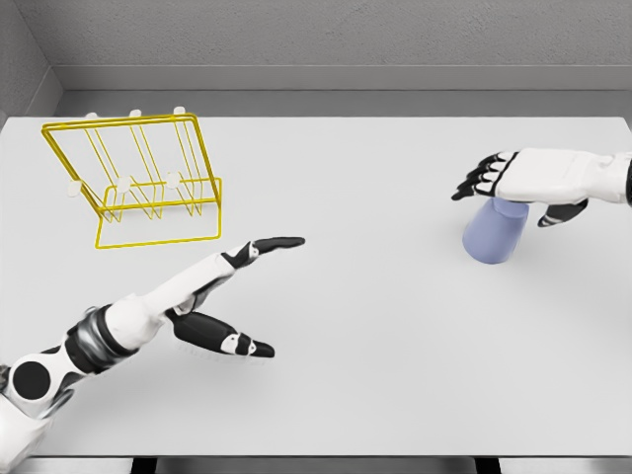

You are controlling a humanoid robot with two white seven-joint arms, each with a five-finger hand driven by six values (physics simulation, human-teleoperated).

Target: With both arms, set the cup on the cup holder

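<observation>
Cup (493, 240): I see the pale blue cup on the white table (375, 326), far right.
Right hand (523, 178): just above the cup, fingers loosely spread, nothing gripped that I can tell.
Left hand (232, 296): wide open, empty, low over the table.
Cup holder (133, 178): yellow wire rack, far left.

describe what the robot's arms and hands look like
Both arms are smooth white shells. The left arm has grey banded joints and a black round disc near the elbow. The left hand has a white back and black fingers with white patches at the knuckles. The right hand matches: white back, black fingers. No cables or markings show.
</observation>
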